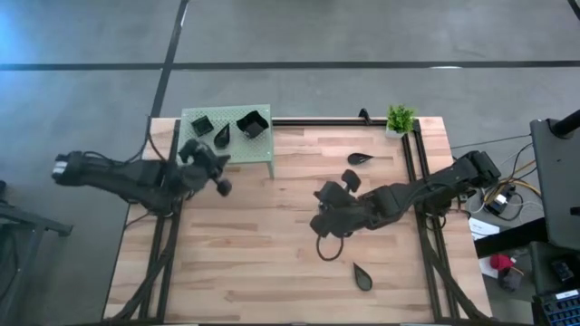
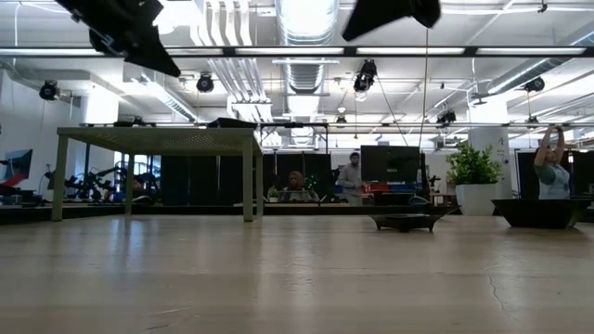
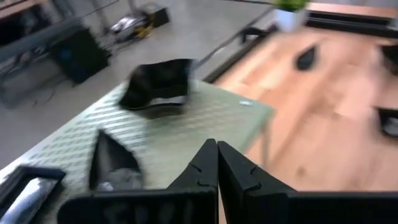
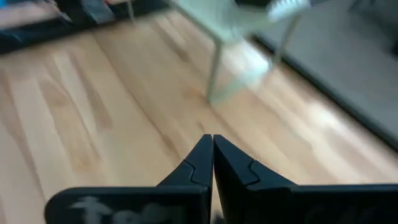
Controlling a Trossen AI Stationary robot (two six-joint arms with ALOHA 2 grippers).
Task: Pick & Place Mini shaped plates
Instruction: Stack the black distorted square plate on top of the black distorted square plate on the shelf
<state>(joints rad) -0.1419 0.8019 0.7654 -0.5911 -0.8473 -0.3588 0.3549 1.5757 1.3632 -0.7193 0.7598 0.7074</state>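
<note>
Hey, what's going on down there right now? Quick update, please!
Left tool shut, empty, by the green stand. Right tool shut, empty, mid-table. Three plates on the stand, two leaf plates left on the wood. Nothing in the way.

In the right wrist view the green stand point(image 4: 236, 25) is smeared and cut off at the picture's edge. In the left wrist view a square dish point(image 3: 28, 186) is cropped at the corner. The low view shows both arms only as cropped dark shapes.

2 dark arms point(image 1: 136, 177), black fingers point(image 3: 233, 171)
</note>
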